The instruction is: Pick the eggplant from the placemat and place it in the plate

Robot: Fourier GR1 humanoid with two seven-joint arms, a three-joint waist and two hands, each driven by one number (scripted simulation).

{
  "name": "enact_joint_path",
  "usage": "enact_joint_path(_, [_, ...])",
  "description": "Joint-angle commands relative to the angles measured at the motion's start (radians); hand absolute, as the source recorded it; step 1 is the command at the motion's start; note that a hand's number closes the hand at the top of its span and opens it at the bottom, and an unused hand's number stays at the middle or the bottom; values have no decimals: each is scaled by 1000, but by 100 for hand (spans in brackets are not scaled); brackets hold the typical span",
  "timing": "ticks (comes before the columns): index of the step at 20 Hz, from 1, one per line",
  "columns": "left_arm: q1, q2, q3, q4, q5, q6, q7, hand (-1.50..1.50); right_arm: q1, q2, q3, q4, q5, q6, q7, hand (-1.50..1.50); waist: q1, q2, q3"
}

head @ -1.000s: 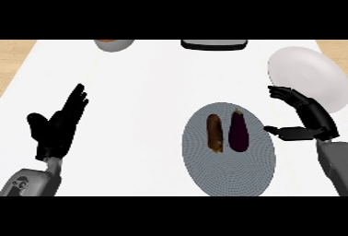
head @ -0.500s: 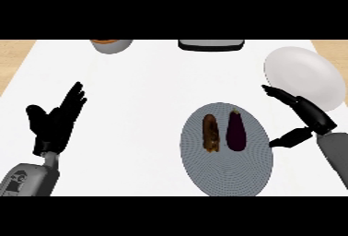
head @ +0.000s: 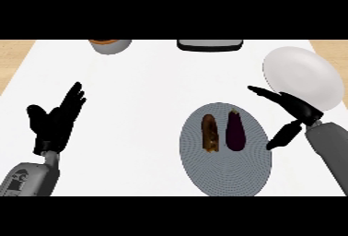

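Right hand (head: 293, 108) shifted; one eggplant (head: 235, 130).

Light is bright and even over the white table (head: 156, 92) — no glare, and hardly any cast shadows. The plate (head: 302, 76) shows soft grey shading. Edges look slightly soft throughout — nothing bends near the borders.

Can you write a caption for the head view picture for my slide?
Open right hand beside the eggplant on the placemat, plate waiting.
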Motion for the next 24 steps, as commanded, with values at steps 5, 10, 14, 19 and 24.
enact_joint_path(5, [-28, -58, -10, 8, -52, 21, 14, 0, -39, 24, 65, -29, 173, -11, 113, -150, 1, 1, 0])
enact_joint_path(10, [-2, -13, 35, -24, -36, -45, 36, 0, -6, 51, 94, -10, 266, -7, 131, -150, 2, 0, 1])
enact_joint_path(14, [35, -60, 32, -29, -78, -14, 2, 0, -64, 110, 84, 3, 301, 62, 195, -150, 3, 0, 0])
enact_joint_path(19, [-4, -110, 36, 46, -100, -29, -36, 0, -131, 188, 60, 98, 356, 68, 209, -150, 2, 2, 0])
enact_joint_path(24, [-40, -117, 45, 7, -133, -13, 65, 0, -111, 207, 46, 69, 428, 58, 261, -150, -3, 0, 0])
